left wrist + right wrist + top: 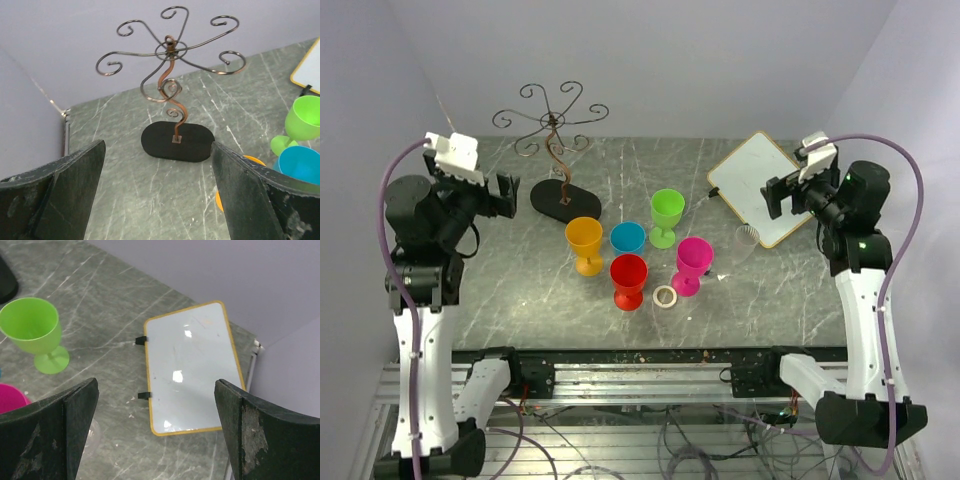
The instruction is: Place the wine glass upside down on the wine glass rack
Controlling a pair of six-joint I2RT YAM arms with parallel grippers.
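1. At 11 o'clock on surface [500,290]: wine glass rack [557,150], upright, nothing hung yet.
2. Left end effector [508,196] & right end effector [775,196]: both wide open, empty.
3. Step: pre-grasp, no glass picked. Clear wine glass [748,238] at 3 o'clock by whiteboard [760,185]; coloured goblets [629,280] centre.
4. Next, prob.: grip stem, invert, slide foot into rack curl.
5. No legible text/brands; whiteboard blank.

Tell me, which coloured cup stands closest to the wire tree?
The orange cup, by the base of the wire tree; the others stand farther right.
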